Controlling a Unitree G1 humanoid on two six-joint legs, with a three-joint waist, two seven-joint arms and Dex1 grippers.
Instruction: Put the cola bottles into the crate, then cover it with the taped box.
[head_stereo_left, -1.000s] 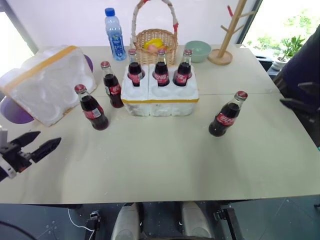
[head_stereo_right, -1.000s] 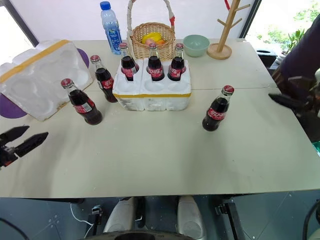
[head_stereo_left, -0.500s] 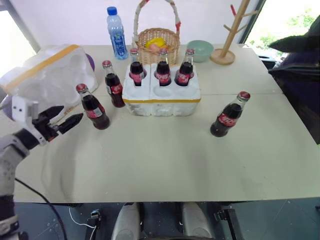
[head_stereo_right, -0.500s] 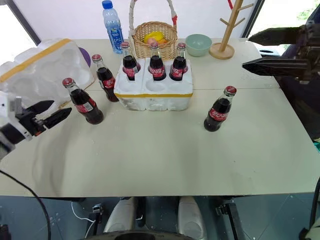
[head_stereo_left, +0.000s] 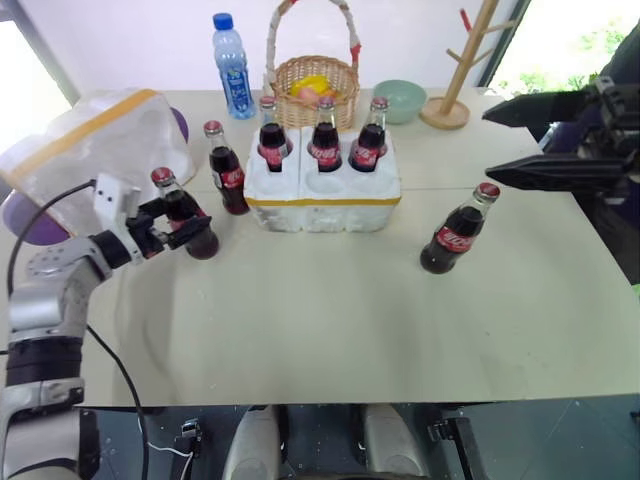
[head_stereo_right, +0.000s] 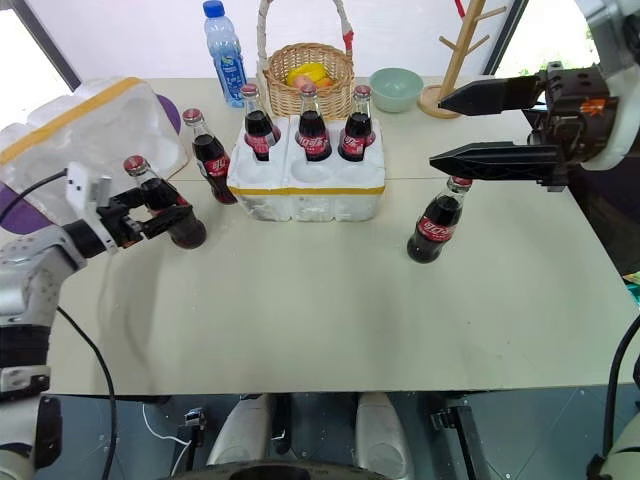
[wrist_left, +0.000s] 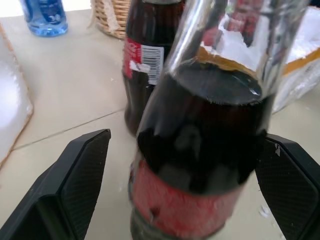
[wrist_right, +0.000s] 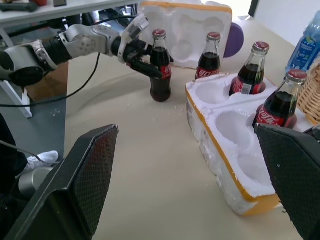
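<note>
Since a second ago, left pincer (head_stereo_right: 160, 207) in from the surface's (head_stereo_right: 330, 300) edge, spread around an upright cola bottle (head_stereo_right: 162, 206) left of the crate (head_stereo_right: 306, 185); right pincer (head_stereo_right: 452, 128) spread, above another.

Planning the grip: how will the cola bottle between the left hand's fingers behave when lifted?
The cola bottle looks like smooth glass, so probably slippery and breakable. Nearly full, so likely heavy for its size. Tall and narrow, it may tip if the open left hand nudges it.

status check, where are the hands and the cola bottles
Left hand open, straddling a loose cola bottle. Right hand open, above another bottle. Three bottles seated in crate. Nothing blocking.
</note>
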